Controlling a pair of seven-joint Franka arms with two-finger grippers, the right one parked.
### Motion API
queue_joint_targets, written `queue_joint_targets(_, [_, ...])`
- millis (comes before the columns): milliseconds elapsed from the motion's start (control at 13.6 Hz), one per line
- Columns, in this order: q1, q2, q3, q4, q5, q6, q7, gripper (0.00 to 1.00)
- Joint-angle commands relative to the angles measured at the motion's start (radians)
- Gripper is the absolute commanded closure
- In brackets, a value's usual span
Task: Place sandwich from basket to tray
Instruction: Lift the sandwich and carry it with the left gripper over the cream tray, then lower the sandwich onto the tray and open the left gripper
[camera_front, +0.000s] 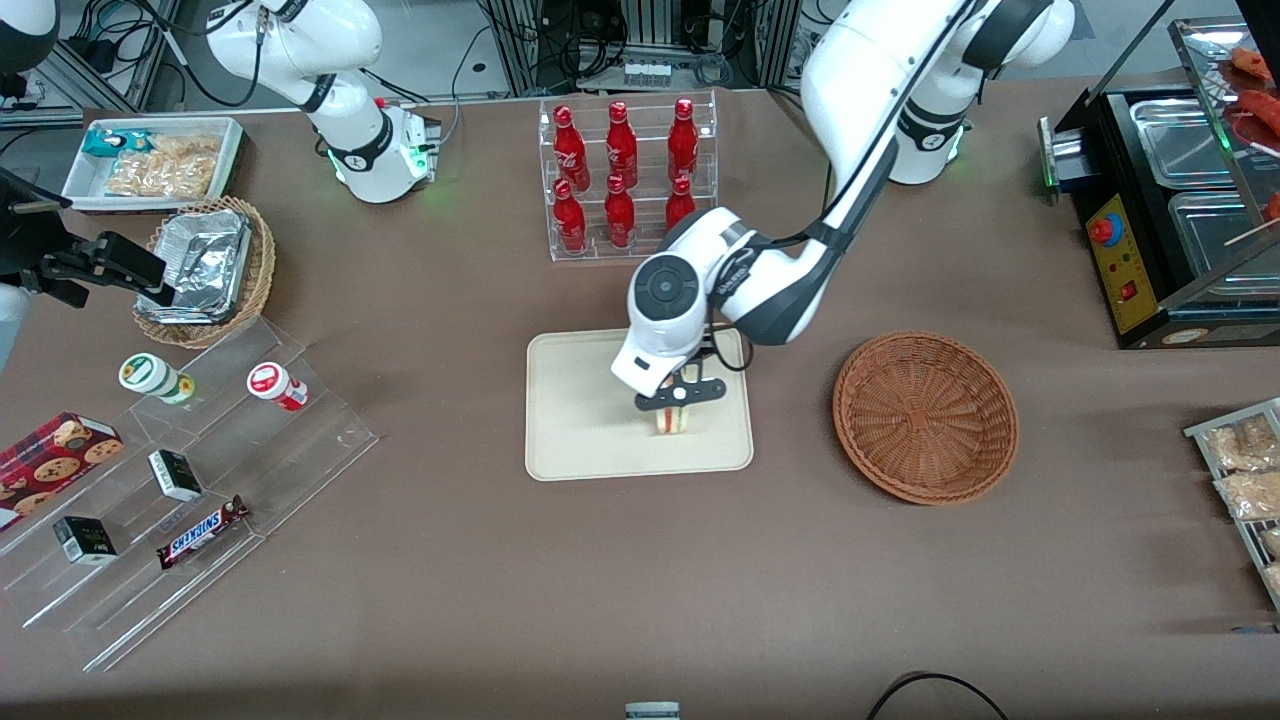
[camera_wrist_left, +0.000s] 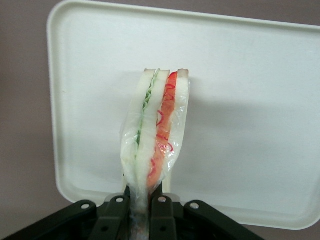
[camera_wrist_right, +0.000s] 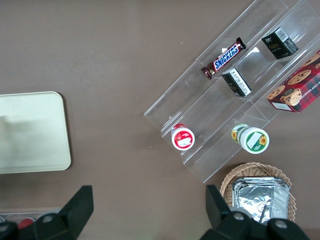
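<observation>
My left gripper (camera_front: 680, 397) hangs over the cream tray (camera_front: 570, 440), shut on the clear-wrapped sandwich (camera_front: 675, 420). In the left wrist view the sandwich (camera_wrist_left: 156, 130) stands on edge, its green and red filling layers showing, pinched at its narrow end between the black fingers (camera_wrist_left: 162, 220) above the tray (camera_wrist_left: 250, 125). From the front, its lower edge sits at or just above the tray's surface near the side facing the basket. The reddish-brown wicker basket (camera_front: 926, 415) holds nothing and lies beside the tray, toward the working arm's end of the table.
A clear rack of red bottles (camera_front: 625, 175) stands farther from the camera than the tray. Toward the parked arm's end are a clear stepped display with snacks (camera_front: 190, 480), a tan basket with foil (camera_front: 205, 270) and a white bin (camera_front: 150, 160). A black appliance (camera_front: 1170, 200) stands at the working arm's end.
</observation>
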Motion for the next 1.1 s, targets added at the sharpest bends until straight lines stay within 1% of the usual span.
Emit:
queue_joint_targets(0, [-0.011,0.06,-0.013,0.091,-0.02,0.01,-0.062,0.91])
queue_joint_targets(147, [-0.012,0.075,-0.016,0.09,-0.022,0.057,-0.07,0.9])
queue_joint_targets(367, [-0.02,0.09,-0.02,0.09,-0.019,0.062,-0.071,0.87])
queue_joint_targets(440, [-0.02,0.095,-0.02,0.088,-0.019,0.074,-0.071,0.84])
queue_joint_targets(514, [-0.022,0.096,-0.02,0.084,-0.02,0.096,-0.074,0.66])
queue_joint_targets(587, [-0.025,0.098,-0.02,0.082,-0.022,0.105,-0.086,0.09])
queue_joint_targets(661, [-0.026,0.093,-0.02,0.084,-0.019,0.105,-0.111,0.0])
queue_joint_targets(807, [-0.022,0.069,-0.019,0.091,-0.017,0.093,-0.114,0.0])
queue_joint_targets(881, [-0.023,0.037,-0.019,0.087,-0.017,0.087,-0.114,0.0])
queue_joint_targets(1028, [-0.019,-0.014,-0.016,0.088,-0.008,0.01,-0.108,0.0])
